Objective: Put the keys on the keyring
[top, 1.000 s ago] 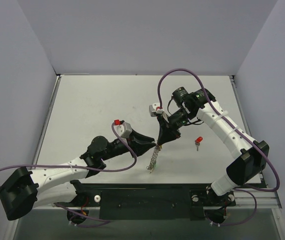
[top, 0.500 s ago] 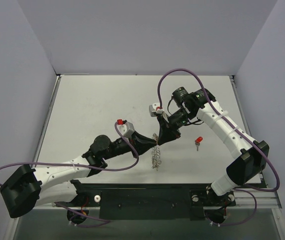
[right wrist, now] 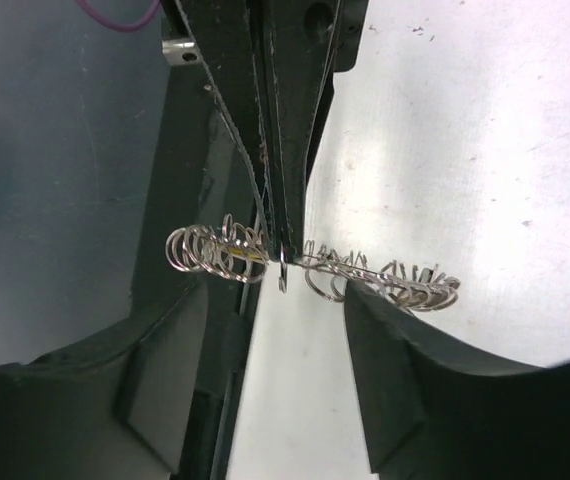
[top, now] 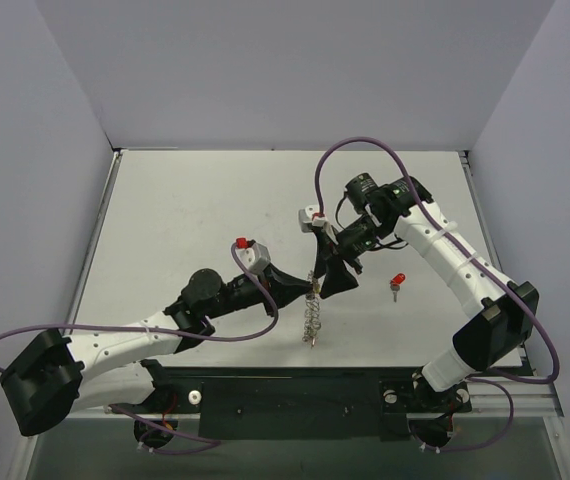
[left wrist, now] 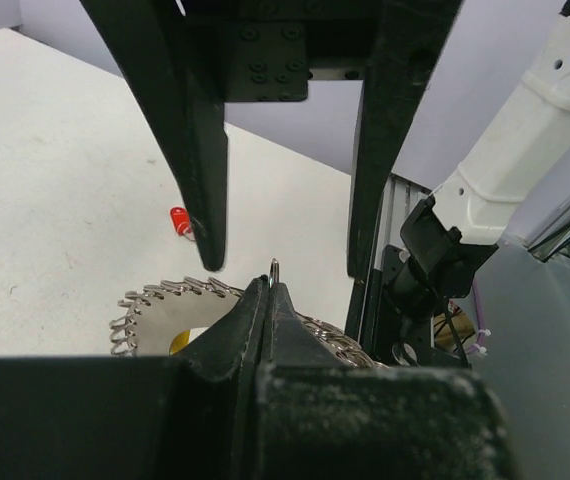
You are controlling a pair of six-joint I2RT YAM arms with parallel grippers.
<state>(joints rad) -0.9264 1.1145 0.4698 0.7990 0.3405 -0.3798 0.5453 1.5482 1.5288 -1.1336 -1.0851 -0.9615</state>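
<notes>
The left fingers were shut tight on the keyring. They pinched just one thin loop of its wire. The rest of the ring hung down from that pinch like a little chain. I could not tell if its low end touched the table. The right fingers stood open, one on each side of the ring, and held nothing. A red key lay on the table, well apart from the ring.

The pinch was very small, so the ring could slip out and drop if the left arm shook or moved fast. The ring was bendy and could swing, so the right fingers might miss it or bump it when they shut. A bump could tug the wire out of the left fingers. The two sets of fingers were very near and could knock each other. The red key was tiny and lay flat, so a grab might push it away.
</notes>
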